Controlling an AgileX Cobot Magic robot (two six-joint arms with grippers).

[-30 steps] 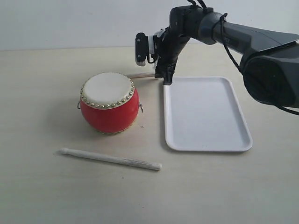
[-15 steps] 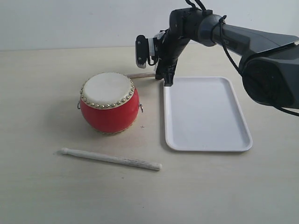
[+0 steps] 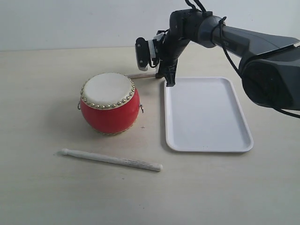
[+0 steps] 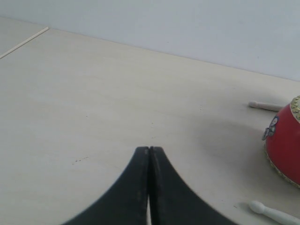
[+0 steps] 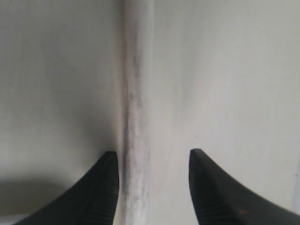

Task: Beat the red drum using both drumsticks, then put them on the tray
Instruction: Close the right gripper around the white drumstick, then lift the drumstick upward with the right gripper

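Drumstick (image 5: 136, 93) within parted right gripper (image 5: 152, 153), wrist view only

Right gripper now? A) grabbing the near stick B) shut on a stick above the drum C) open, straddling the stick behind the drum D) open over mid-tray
C: right wrist view shows the right gripper open with the far stick between its fingers, unclamped; exterior view puts it behind the drum, by the tray corner.
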